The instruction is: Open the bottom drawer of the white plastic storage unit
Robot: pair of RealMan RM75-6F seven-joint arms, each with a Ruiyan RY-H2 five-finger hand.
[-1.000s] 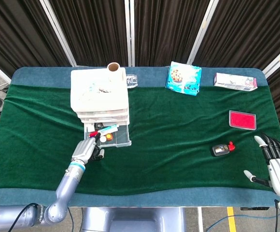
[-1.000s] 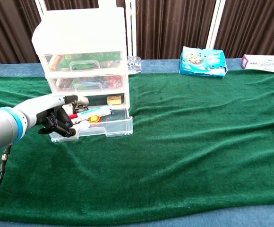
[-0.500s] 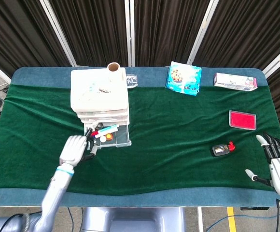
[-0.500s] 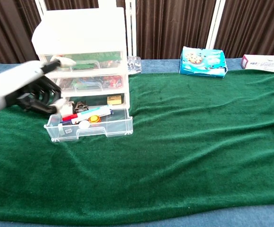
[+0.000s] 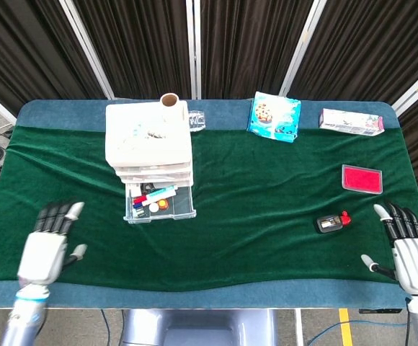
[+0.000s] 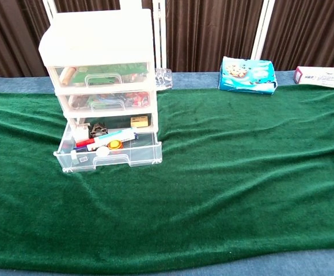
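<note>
Left hand (image 5: 45,249) hangs at the table's near edge, well left of the white plastic storage unit (image 5: 149,140), fingers spread, holding nothing. Right hand (image 5: 407,245) sits far right of the unit, fingers splayed and empty too. Bottom drawer (image 6: 107,153) stands pulled out, clear plastic, with markers and small bits inside. Wide rumpled green cloth (image 6: 224,190) lies bare in front of the unit.

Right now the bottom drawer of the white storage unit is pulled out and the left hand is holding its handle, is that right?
Not quite. The bottom drawer is pulled out, but the left hand holds nothing: the head view shows it open near the table's front left edge, apart from the drawer.
</note>
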